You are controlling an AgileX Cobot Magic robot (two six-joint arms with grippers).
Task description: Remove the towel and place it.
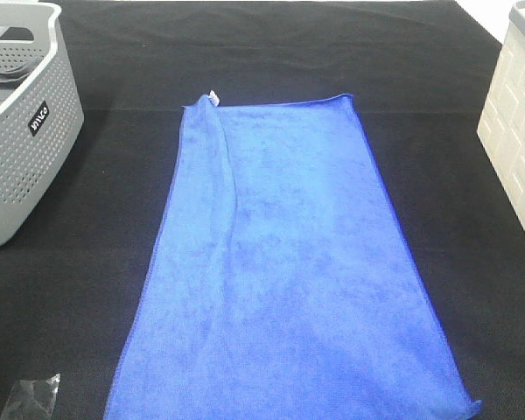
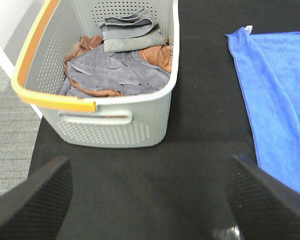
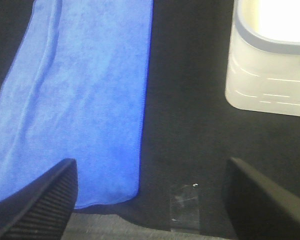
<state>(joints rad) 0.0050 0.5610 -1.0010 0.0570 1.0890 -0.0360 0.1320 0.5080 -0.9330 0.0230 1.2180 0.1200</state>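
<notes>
The towel (image 1: 289,262) lay spread flat along the black cloth-covered table (image 1: 87,289), one long wrinkle down its length. The left gripper (image 2: 150,200) hung with its fingers (image 2: 35,200) wide and empty; the towel's edge ran just outside one fingertip, a grey basket (image 2: 115,125) of folded cloths ahead. The right gripper (image 3: 150,200) was wide too, holding nothing, the towel's end reaching one finger, a white bin (image 3: 270,85) beyond the other. Grey carpet (image 2: 10,145) showed past the table edge
</notes>
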